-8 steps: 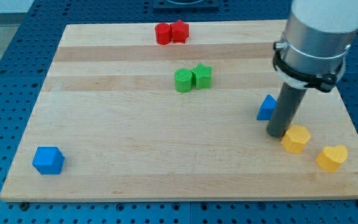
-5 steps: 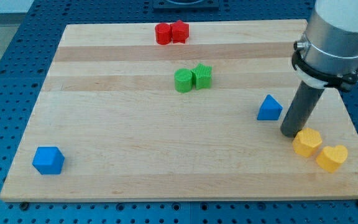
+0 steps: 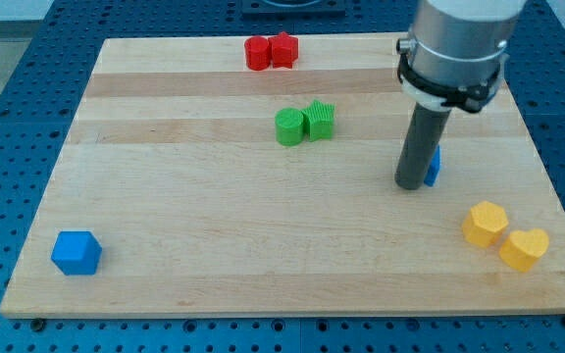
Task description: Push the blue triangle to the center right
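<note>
The blue triangle [image 3: 434,166] lies right of the board's middle, mostly hidden behind my rod; only a blue sliver shows at the rod's right side. My tip [image 3: 410,184] rests on the board at the triangle's left side, touching it or nearly so. The arm's grey housing rises above it toward the view's top right.
A yellow hexagon block [image 3: 485,224] and a yellow heart block [image 3: 524,249] lie at the lower right. Two green blocks [image 3: 304,124] sit at upper centre, two red blocks [image 3: 270,51] at the top edge, and a blue cube [image 3: 76,252] at the lower left.
My tip has swung from the triangle's right side, beside the yellow hexagon, over to its left side. The yellow hexagon shifted slightly right earlier. The blue triangle has turned and shifted slightly. The other blocks have not moved.
</note>
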